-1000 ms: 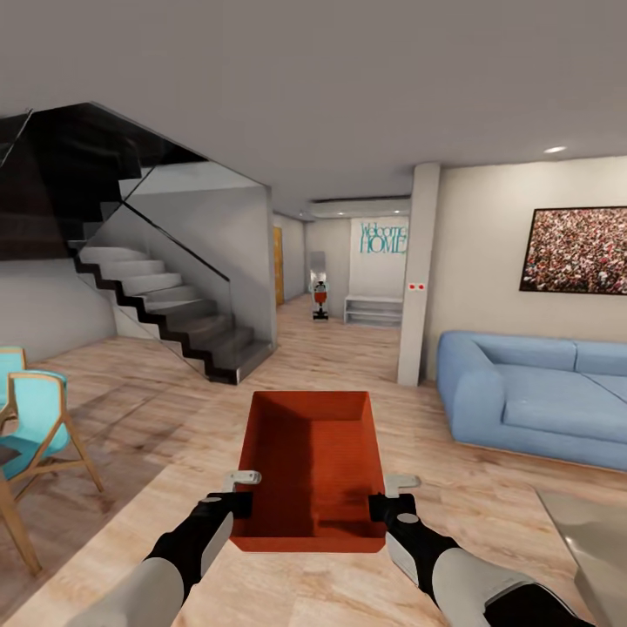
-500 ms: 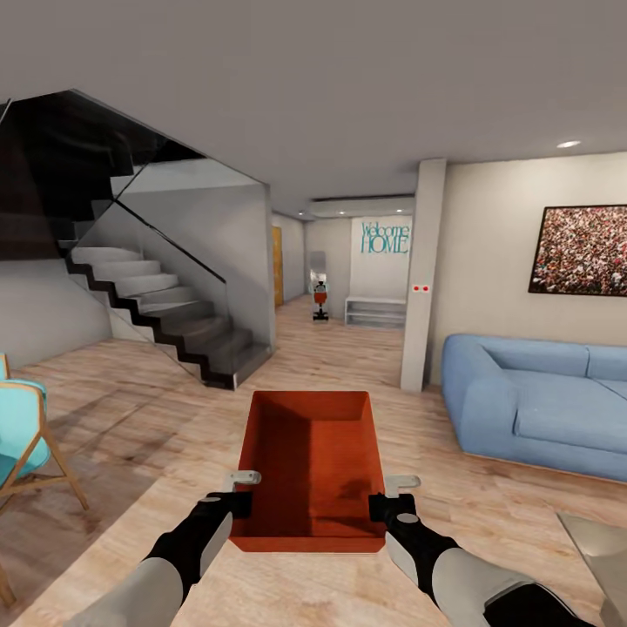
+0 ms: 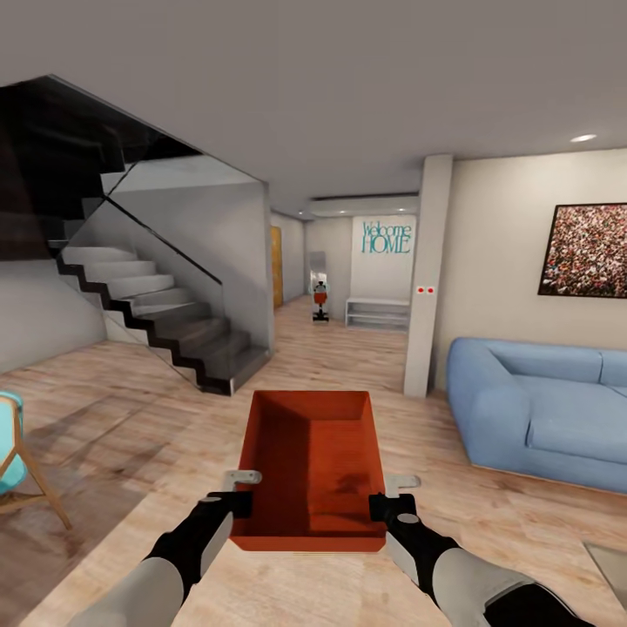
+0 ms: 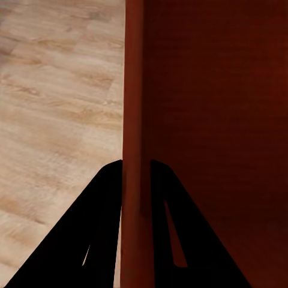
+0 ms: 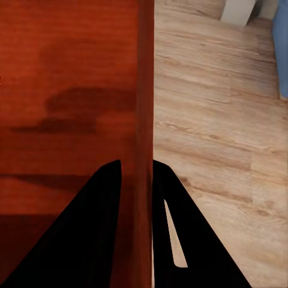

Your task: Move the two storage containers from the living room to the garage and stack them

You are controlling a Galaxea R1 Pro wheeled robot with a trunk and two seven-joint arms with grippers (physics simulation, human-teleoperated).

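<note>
Floor (image 3: 348, 366): light wood planks, running from the open living room back into a hallway; walls beige, ceiling plain with a round recessed light (image 3: 583, 138). Staircase (image 3: 148, 318): grey steps with dark edging and a glass side panel, at the left. Sofa (image 3: 544, 414): blue, against the right wall; above it a framed picture (image 3: 585, 251) of a dense crowd. Pillar (image 3: 422, 274): pale, with two small red dots. Chair (image 3: 13, 466): turquoise seat, wooden legs, at the far left edge. Writing: teal letters "Welcome HOME" (image 3: 386, 237) on the far hallway wall; below it a low white shelf (image 3: 377, 312). Box (image 3: 309, 461): orange-red, open-topped, empty, carried level above the planks between both arms. Left gripper (image 4: 137, 180): clamped on the box's left wall, one finger either side. Right gripper (image 5: 137, 177): likewise clamped on the right wall.
</note>
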